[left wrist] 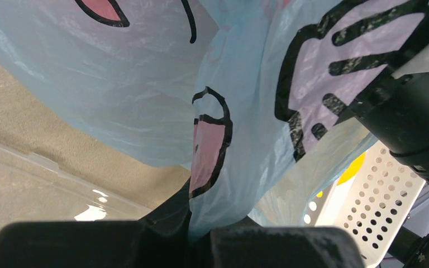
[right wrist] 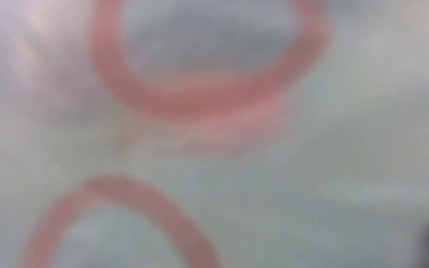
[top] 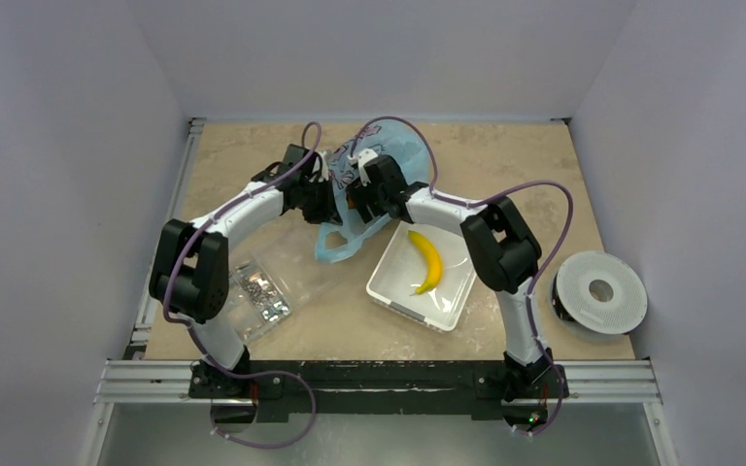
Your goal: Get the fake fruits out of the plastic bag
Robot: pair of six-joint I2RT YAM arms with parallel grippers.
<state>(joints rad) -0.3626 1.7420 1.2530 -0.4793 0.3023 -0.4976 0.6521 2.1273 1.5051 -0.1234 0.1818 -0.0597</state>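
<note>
Beige table (top: 505, 155), upper centre: my left gripper (left wrist: 201, 237) is clamped on the plastic bag (top: 345, 241); the right gripper (top: 359, 186) is open.

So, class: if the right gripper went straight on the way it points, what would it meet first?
Probably the orange-red thing in the plastic bag: the bag's blurred pale-blue film with pink rings fills the right wrist view, but the top view shows the thing just ahead of the right gripper. What is behind the film is hidden in the wrist view.
</note>
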